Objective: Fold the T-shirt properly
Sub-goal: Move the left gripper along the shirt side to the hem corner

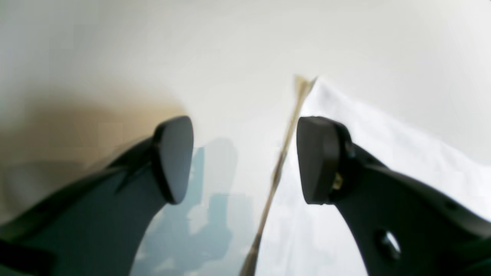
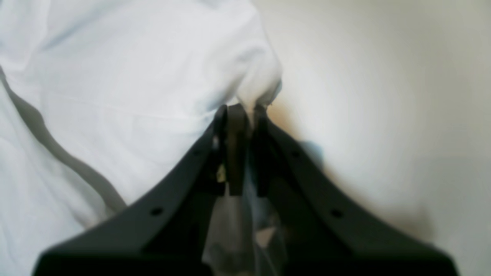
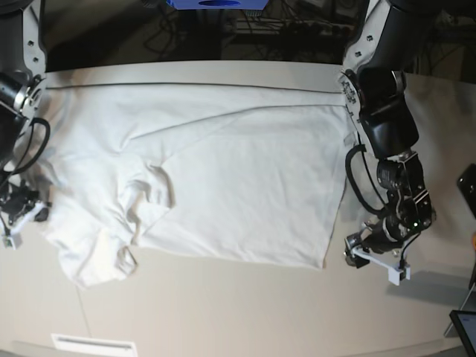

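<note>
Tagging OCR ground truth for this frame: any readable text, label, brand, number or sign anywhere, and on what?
None readable in any view.
T-shirt: plain white, no print; no neck label shows.
Table: bare, no markings; the pale strip at its front edge carries no legible text.
Blue object at the top edge: cropped, no lettering visible.
Both wrist views are blurred and show only cloth, table and each hand.
</note>
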You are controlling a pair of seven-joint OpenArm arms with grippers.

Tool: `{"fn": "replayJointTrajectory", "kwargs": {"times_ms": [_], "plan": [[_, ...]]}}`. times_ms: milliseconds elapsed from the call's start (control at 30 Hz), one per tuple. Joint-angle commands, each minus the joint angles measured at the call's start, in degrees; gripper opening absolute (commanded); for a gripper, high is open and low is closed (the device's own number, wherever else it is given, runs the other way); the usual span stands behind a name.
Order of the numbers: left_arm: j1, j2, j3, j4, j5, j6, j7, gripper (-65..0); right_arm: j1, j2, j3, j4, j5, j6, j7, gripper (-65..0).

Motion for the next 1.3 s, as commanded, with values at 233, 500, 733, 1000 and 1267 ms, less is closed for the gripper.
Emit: {"fn": "replayJointTrajectory", "kwargs": {"times_ms": [233,500,733,1000,1267], "plan": [[-11.7,-0.7,0.2,-20.2,-0.1,-0.4,-7.8,-23.2,1.0,0.4,-0.3,0.4,-0.4,0.6,-1.2,-65.0],[-18.2,-0.6,9.2,-31.4,-0.3,-0.2,-8.0,-23.2,0.9,0.6,-0.3,0.4,-0.4,0.6,-1.2,-65.0],[-18.2,-1.7,9.2,-34.2,-0.3,6.0,-10.6,-23.3,0.9,0.6,-0.3,0.4,-0.4,0.6,-1.2,-65.0],[-17.4,-2.4,9.7,-34.4,-0.1,6.2,-10.4,-23.3,1.0,0.6,-0.3,0.4,-0.4,0.6,-1.2,-65.0],[-16.6,0.7,9.9,-34.4,-0.1,6.0,-10.3,-23.3,1.1,0.6,-0.3,0.4,-0.4,0.6,-1.2,-65.0]]}}
